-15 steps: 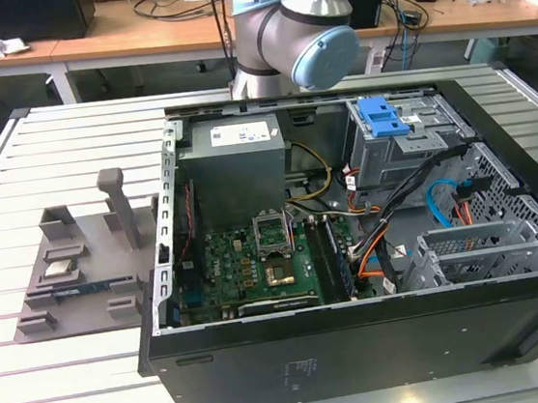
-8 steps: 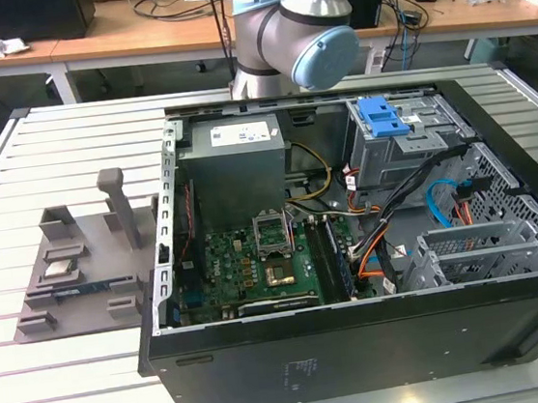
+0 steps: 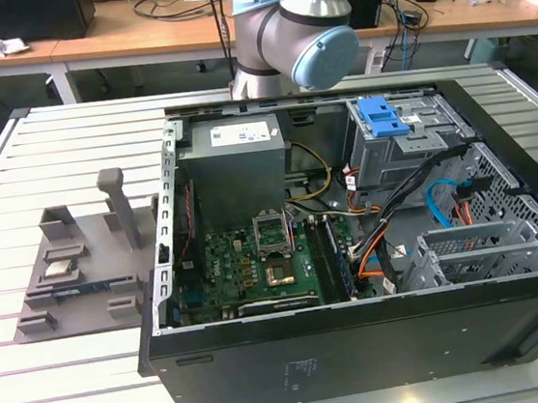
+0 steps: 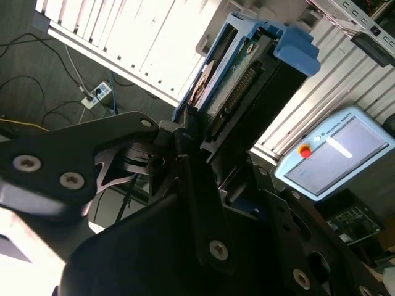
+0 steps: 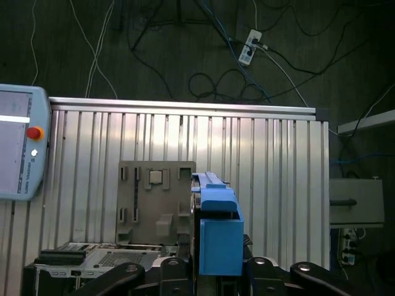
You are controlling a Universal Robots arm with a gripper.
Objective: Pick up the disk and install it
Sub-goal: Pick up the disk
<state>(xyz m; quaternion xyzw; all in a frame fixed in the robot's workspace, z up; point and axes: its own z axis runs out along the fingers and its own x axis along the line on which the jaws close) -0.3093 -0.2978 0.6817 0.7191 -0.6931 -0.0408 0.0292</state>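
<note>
In the second wrist view my gripper [image 4: 217,143] is shut on the disk [image 4: 237,80]. The disk is a flat drive in a bright blue plastic bracket, seen edge-on with its connector side showing, and it is held in the air. The first wrist view looks along the same disk [image 5: 216,231], whose blue bracket stands up between the black fingers [image 5: 185,271]. It hangs high above the slatted table [image 5: 271,160]. In the exterior view the arm [image 3: 294,33] rises behind the open computer case [image 3: 352,250], and the grey drive cage with a blue latch [image 3: 391,119] sits at the case's far right corner.
A grey parts fixture [image 3: 81,262] lies on the table at the exterior view's left and also appears as the fixture [image 5: 154,200] below the disk. A teach pendant [image 4: 333,154] rests on the table edge. Cables and a power strip [image 5: 250,46] lie on the floor.
</note>
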